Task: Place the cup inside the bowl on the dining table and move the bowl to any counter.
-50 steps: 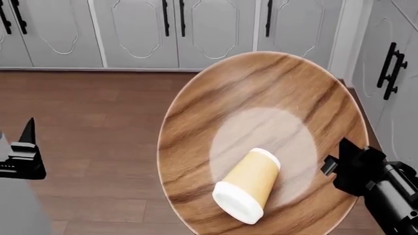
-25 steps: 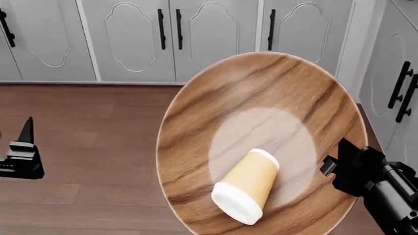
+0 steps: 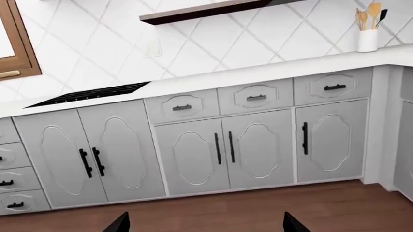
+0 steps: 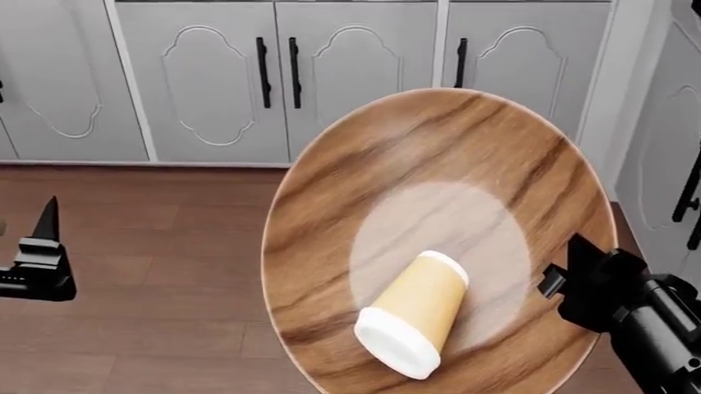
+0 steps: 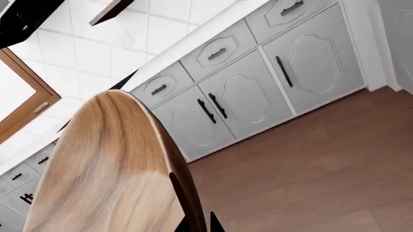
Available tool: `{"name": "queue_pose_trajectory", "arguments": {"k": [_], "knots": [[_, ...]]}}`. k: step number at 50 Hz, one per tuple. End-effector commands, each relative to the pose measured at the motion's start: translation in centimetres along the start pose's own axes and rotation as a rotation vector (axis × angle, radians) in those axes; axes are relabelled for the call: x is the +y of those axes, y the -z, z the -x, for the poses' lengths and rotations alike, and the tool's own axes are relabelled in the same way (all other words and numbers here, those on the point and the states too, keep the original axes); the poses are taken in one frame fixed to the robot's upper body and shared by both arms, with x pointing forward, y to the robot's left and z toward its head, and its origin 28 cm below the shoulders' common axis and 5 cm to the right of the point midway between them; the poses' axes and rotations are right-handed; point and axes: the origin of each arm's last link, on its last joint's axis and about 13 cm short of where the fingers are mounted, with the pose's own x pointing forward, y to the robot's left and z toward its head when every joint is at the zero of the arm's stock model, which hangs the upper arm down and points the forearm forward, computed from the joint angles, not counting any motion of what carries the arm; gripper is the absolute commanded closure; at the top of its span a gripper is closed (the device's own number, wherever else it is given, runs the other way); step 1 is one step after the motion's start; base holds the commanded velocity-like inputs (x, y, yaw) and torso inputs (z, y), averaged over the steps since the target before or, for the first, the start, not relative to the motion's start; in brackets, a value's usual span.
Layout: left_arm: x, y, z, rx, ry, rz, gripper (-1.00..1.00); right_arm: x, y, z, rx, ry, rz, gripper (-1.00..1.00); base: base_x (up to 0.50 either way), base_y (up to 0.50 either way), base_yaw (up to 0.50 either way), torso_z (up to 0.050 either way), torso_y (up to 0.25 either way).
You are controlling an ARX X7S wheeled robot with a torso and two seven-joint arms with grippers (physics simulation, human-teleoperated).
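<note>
Bowl carried toward the counter — cup lying inside.
Right gripper (image 4: 570,283) pinches the bowl (image 4: 438,238) rim, cup (image 4: 414,313) low centre; keep it level. Left gripper (image 3: 203,226) spread, empty.

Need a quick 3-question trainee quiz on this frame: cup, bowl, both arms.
1. True or false: the cup stands upright in the bowl.
2. Which pincer grips the bowl's rim? A) left B) right C) both
3. Fill in: beneath the carried bowl lies a brown wooden ____.

Key
1. False: it lies on its side, white lid toward the camera.
2. B: the right pincer clamps the rim; the left pincer is apart, holding nothing, fingertips spread in the left wrist view.
3. floor, before grey cabinets.
</note>
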Motion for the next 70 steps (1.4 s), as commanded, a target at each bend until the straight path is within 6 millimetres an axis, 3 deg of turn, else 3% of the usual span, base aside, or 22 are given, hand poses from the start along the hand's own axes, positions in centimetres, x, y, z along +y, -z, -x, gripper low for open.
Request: {"name": "queue_pose_trajectory", "arguments": {"k": [1, 34, 51, 70], "knots": [[-0.1, -0.1, 0.0, -0.001, 0.0, 0.002, -1.0, 0.3, -0.4, 0.0, -0.013, -0.03, -0.01, 1.0, 0.5, 0.0, 0.0, 0.0, 0.01], [-0.7, -0.1, -0.1, 0.001, 0.008, 0.007, -1.0, 2.5, -4.1, -0.4, -0.038, -0.068, 0.044, 1.0, 0.5, 0.0, 0.0, 0.0, 0.001], [-0.1, -0.4, -0.3, -0.007, 0.005, 0.01, -1.0, 2.5, -4.0, -0.6, -0.034, -0.069, 0.041, 1.0, 0.5, 0.0, 0.0, 0.0, 0.002], [-0.8, -0.5, -0.1, -0.011, 0.006, 0.009, -1.0, 2.2, -3.6, -0.7, -0.036, -0.074, 0.034, 1.0, 0.5, 0.0, 0.0, 0.001, 0.001]]}}
